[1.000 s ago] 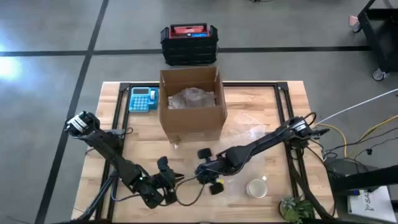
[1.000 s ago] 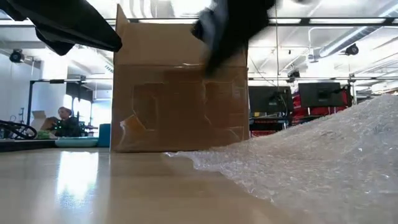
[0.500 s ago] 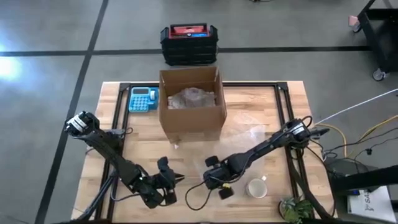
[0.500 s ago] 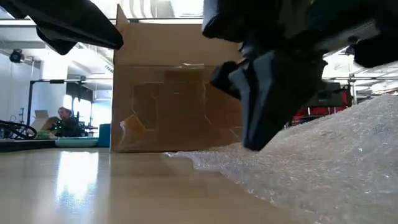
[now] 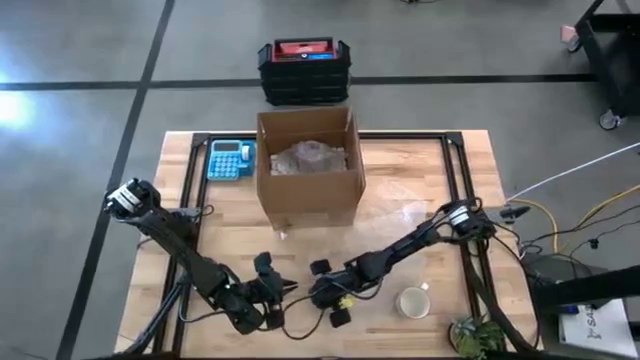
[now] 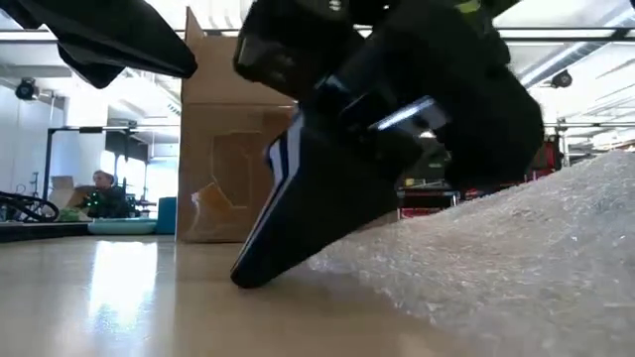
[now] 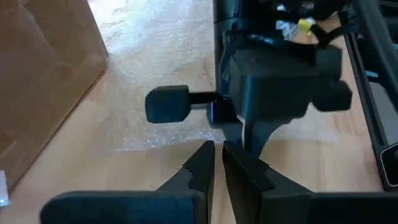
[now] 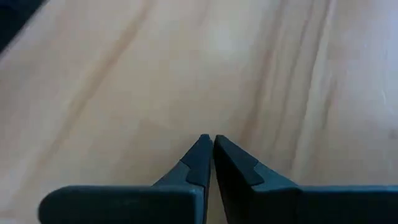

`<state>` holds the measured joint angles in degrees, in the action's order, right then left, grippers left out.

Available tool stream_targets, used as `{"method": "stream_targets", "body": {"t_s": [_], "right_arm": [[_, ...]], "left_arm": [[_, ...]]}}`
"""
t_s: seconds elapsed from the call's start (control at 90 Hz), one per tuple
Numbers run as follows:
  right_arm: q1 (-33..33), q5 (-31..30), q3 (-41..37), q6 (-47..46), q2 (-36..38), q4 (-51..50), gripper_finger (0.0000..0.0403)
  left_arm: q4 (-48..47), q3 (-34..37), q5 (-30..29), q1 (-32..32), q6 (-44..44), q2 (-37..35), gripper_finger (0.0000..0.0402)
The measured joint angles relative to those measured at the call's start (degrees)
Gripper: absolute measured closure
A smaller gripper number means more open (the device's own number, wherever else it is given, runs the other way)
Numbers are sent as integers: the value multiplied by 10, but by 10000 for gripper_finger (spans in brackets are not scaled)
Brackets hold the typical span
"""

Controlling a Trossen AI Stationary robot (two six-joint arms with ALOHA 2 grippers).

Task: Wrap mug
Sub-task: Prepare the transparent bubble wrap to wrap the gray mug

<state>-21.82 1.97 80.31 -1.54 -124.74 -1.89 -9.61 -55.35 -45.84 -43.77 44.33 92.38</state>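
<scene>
At table's front edge, right tool (image 5: 322, 297) closed beside bubble wrap (image 5: 392, 222), mug (image 5: 412, 301) nearby

I'm seeing a pale wood surface (image 5: 230, 235), smooth with a soft sheen. The bubble wrap (image 6: 516, 248) is clear, bumpy plastic. Cardboard box (image 5: 308, 160) is matt brown. The mug (image 5: 412, 301) looks glossy cream. Right pincer (image 8: 207, 144) fingers are matt dark plastic.
</scene>
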Motion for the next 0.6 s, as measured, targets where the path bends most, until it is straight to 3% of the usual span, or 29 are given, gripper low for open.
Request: {"method": "stream_targets", "body": {"t_s": [0.256,0.456,0.6], "right_arm": [[9,-2,88,42,-10,-37,394],[11,-4,176,53,29,-301,394],[6,-4,190,46,39,-468,394]], "left_arm": [[-2,0,-1,0,-3,0,381],[-4,0,-1,0,-3,0,381],[-5,0,-1,0,-3,0,381]]}}
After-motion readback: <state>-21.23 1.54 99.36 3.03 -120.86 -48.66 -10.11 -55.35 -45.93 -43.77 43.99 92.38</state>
